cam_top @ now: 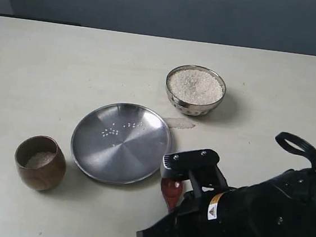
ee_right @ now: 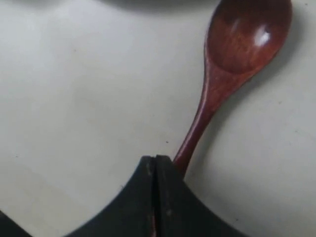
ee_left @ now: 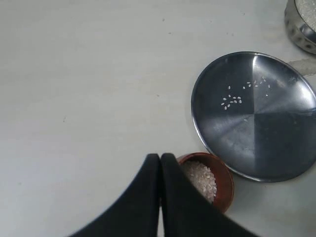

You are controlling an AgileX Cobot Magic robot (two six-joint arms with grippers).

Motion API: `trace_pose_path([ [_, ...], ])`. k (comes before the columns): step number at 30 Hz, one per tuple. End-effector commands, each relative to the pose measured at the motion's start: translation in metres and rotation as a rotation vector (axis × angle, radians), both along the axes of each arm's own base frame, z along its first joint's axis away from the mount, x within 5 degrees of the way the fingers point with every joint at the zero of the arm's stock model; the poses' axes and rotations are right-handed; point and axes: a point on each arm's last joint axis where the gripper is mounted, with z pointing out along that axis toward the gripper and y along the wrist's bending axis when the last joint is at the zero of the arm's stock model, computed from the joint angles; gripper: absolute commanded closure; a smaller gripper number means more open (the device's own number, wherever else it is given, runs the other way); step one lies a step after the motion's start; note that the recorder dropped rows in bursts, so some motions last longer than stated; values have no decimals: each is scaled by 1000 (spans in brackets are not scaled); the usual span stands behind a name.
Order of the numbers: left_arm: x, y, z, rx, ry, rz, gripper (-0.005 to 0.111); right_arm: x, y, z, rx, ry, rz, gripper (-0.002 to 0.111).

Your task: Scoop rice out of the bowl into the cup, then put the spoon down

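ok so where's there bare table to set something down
Widest free patch: the pale table behind the flat steel plate and left of the rice-filled steel bowl. Right of that bowl is bare too. Crowded: the front, between plate rim, dark wooden spoon and right gripper; brown wooden cup sits near the plate's left.

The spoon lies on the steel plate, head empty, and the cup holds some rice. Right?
No: the spoon lies on the table beside the plate, not on it, as the exterior view shows. Its head is empty and the cup holds some rice.
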Motion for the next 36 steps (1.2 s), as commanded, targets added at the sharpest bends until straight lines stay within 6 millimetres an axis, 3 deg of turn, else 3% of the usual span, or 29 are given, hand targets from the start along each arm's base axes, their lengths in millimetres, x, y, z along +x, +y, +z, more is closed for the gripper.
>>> trace_pose_path([
  [1,1,0,2,2,-10,2,106,-3,-1,-1,-10,29,-3,109],
  [11,1,0,2,2,-12,2,106,-9,-6,-4,-89,66,81,109],
  [14,1,0,2,2,-12,2,106,-9,-6,-4,-88,65,81,96],
  [18,1,0,2,2,-12,2,106,-9,-6,-4,-77,76,54,70],
  [28,1,0,2,2,-12,2,106,-3,2,1,-31,60,-4,74],
  [36,1,0,2,2,-12,2,106,-1,3,-14,-70,80,-23,74],
])
